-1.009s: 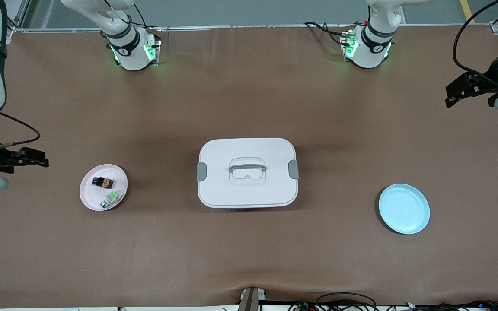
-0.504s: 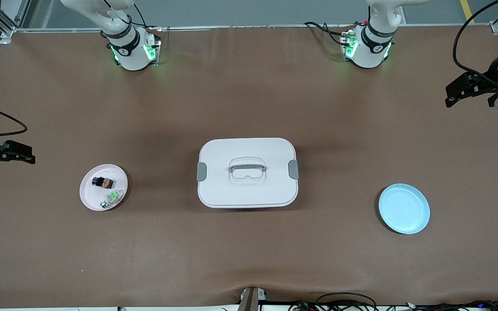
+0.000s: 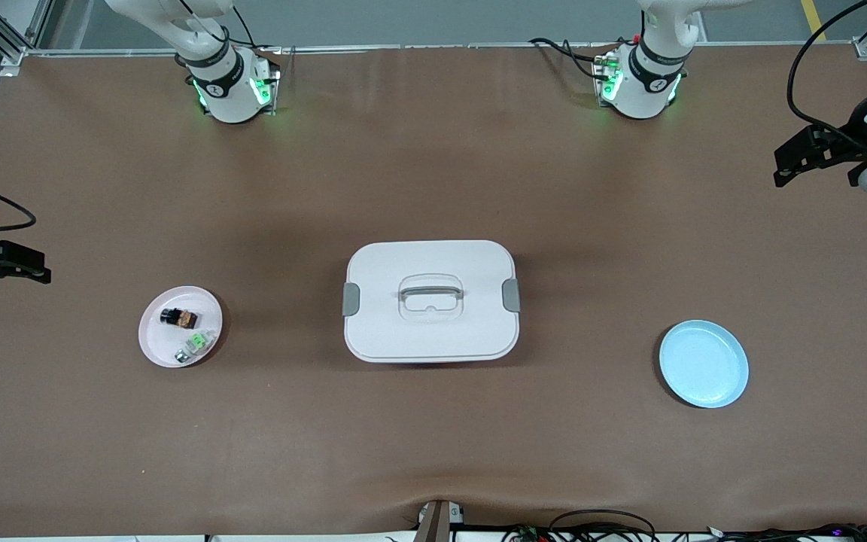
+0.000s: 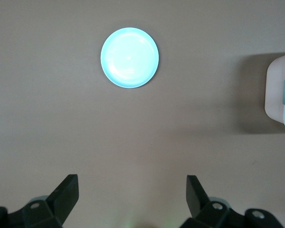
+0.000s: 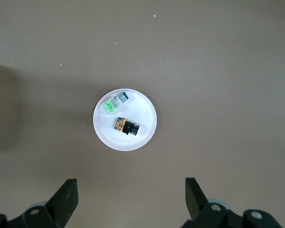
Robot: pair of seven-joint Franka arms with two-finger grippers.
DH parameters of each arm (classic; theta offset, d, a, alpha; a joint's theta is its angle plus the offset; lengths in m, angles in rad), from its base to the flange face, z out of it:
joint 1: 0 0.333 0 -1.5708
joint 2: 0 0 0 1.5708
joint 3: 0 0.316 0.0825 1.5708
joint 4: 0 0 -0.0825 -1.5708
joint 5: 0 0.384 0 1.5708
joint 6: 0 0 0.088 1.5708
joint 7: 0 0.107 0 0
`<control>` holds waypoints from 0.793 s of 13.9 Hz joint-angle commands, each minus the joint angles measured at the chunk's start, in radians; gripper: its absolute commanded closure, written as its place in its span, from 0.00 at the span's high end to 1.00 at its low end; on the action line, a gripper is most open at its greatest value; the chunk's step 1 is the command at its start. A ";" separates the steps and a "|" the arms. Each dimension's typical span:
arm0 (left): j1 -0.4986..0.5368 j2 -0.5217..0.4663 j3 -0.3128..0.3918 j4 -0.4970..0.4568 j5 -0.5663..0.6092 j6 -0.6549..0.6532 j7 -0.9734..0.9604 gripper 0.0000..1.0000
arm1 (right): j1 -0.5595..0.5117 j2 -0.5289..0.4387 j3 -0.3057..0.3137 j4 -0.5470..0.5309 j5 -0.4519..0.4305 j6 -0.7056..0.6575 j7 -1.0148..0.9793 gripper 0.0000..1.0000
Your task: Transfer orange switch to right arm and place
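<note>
The orange switch [image 3: 178,318], a tiny black stub with an orange face, lies on a small pale pink plate [image 3: 159,346] toward the right arm's end of the table. In the right wrist view the switch [image 5: 126,127] sits on that plate [image 5: 144,130], with nothing between the open fingers of my right gripper [image 5: 131,194]. That right gripper [image 3: 34,269] hovers over bare table at its own end, apart from the plate. My left gripper [image 3: 783,167] hangs open over the table at the left arm's end; seen from the wrist, the left gripper [image 4: 132,194] holds nothing.
A green-and-silver component [image 3: 195,345] shares the pink plate with the switch. A white lidded box [image 3: 430,331] with a grey handle stands mid-table. A light blue plate [image 3: 704,363] lies toward the left arm's end, seen as a blue plate [image 4: 129,57] from the left wrist.
My right gripper has drawn away from the pink plate toward the table's end on its own side. The left gripper has barely shifted. The switch and plates have not moved.
</note>
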 commanded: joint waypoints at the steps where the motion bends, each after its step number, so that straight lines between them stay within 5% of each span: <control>1: 0.004 -0.007 -0.003 0.012 -0.010 -0.017 -0.003 1.00 | -0.010 -0.006 0.004 0.018 0.016 -0.030 0.014 1.00; 11: 0.004 -0.012 0.003 0.011 -0.010 -0.017 -0.002 1.00 | -0.037 -0.119 0.005 -0.057 0.079 -0.062 0.096 1.00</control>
